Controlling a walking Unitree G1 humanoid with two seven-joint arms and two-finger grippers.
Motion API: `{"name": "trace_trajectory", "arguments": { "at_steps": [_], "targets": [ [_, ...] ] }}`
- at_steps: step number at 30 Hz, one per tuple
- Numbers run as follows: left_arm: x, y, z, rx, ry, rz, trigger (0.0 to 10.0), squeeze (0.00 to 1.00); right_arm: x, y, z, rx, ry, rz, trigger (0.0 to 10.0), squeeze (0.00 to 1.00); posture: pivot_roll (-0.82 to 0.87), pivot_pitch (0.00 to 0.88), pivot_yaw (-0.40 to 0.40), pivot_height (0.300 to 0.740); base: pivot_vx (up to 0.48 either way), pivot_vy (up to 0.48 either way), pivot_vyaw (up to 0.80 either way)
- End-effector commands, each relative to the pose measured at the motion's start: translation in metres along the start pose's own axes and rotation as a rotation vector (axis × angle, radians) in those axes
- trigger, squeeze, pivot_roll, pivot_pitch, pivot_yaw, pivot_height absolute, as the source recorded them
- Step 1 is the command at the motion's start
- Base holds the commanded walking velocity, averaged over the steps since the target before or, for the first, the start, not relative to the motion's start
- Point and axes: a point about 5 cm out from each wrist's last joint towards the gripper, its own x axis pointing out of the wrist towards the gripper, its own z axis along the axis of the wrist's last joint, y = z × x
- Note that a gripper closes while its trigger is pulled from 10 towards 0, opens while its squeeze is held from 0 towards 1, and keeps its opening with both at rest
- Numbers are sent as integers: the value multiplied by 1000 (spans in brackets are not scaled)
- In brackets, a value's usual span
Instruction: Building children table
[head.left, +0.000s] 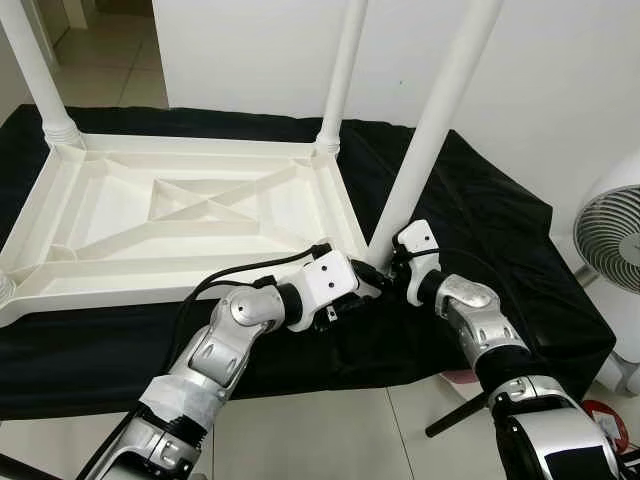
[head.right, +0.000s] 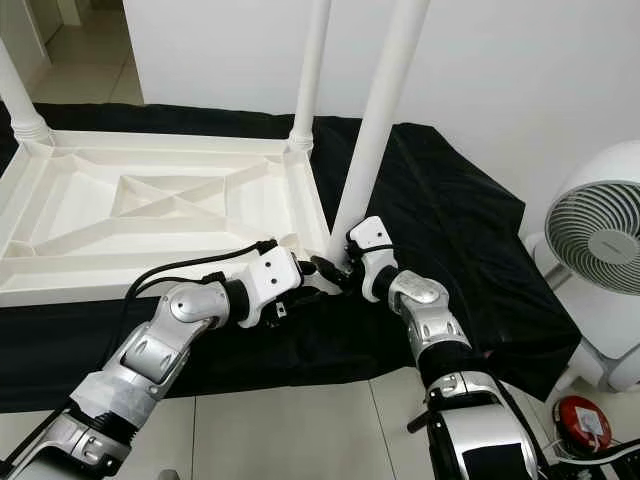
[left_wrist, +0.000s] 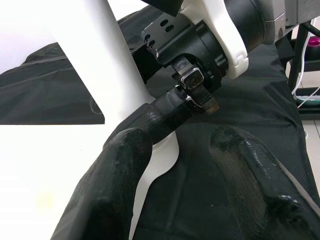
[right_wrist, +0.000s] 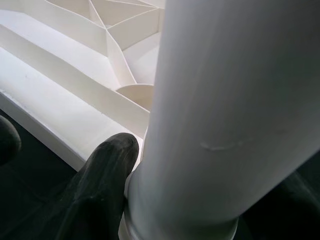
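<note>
Right claw (head.left: 385, 262) at the base of the near leg (head.left: 432, 120), its black fingers (right_wrist: 102, 170) set on either side of the white tube where it enters the corner socket; one finger lies against the tube, the other sits at the frame edge, so it reads as gripping the leg low down, though how hard I cannot tell. Left claw (head.left: 368, 280) just beside it from the other side, fingers (left_wrist: 112, 185) spread apart with black cloth showing between them, tips near the same corner and close to the right claw's finger, holding nothing. The leg leans slightly away from upright, tilting to the robot's right as it rises. It stands at the near right corner of the upturned white table top (head.left: 180, 215), which lies ribbed underside up on a black cloth (head.left: 470, 200) spread over a raised work surface. Two more legs, far left leg (head.left: 35, 70) and far right leg (head.left: 345, 70), stand seated in their corner sockets. The near left corner lies at the picture edge and I cannot tell whether a leg is fitted there. Judgement: well past halfway; this third leg seems entered but perhaps not fully seated, given the lean; left to do are seating it, checking the fourth corner, and turning the table over. White fan (head.left: 612, 240) stands off to the right.
</note>
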Motion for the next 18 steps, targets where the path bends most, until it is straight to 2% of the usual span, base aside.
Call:
{"name": "trace_trajectory", "arguments": {
  "at_steps": [1, 3, 4, 6, 9, 10, 11, 12, 15, 18],
  "targets": [
    [2, 4, 3, 14, -7, 58, 10000, 0, 0, 5, -11, 36, 45, 43, 0, 0, -14, 0, -107, 740, 0, 0, 0],
    [2, 4, 3, 15, -8, 57, 10000, 0, -1, 5, -11, 45, 41, 40, 0, 0, -18, 0, -106, 740, 0, 0, 0],
    [2, 4, 4, 15, -8, 56, 10000, 0, -1, 4, -12, 56, 38, 18, 10000, 0, -21, 0, -104, 740, 0, 0, 0],
    [2, 4, 4, 15, -9, 56, 10000, 0, -2, 3, -12, 63, 36, 1, 10000, 0, -22, 0, -103, 740, 0, 0, 0],
    [2, 3, 4, 15, -9, 50, 10000, 0, -4, -3, -15, 85, 43, -151, 10000, 0, -28, 0, -102, 740, 0, 0, 0],
    [2, 3, 4, 15, -9, 50, 10000, 0, -4, -3, -15, 85, 43, -151, 10000, 0, -28, 0, -102, 740, 0, 0, 0],
    [2, 1, 3, 12, -9, 46, 10000, 0, -5, -3, -19, 111, 59, -245, 10000, 0, -34, 0, -99, 740, 0, 0, 0],
    [2, 1, 3, 12, -9, 46, 10000, 0, -5, -3, -19, 111, 59, -245, 10000, 0, -34, 0, -99, 740, 0, 0, 0],
    [3, -2, 3, 7, -10, 33, 10000, 0, -6, 4, -22, 185, 63, -357, 10000, 0, -45, 0, -90, 740, 0, 0, 0],
    [3, -3, 2, 6, -10, 30, 10000, 0, -6, 6, -23, 199, 60, -383, 10000, 0, -45, 0, -90, 740, 0, 0, 0]
  ]
}}
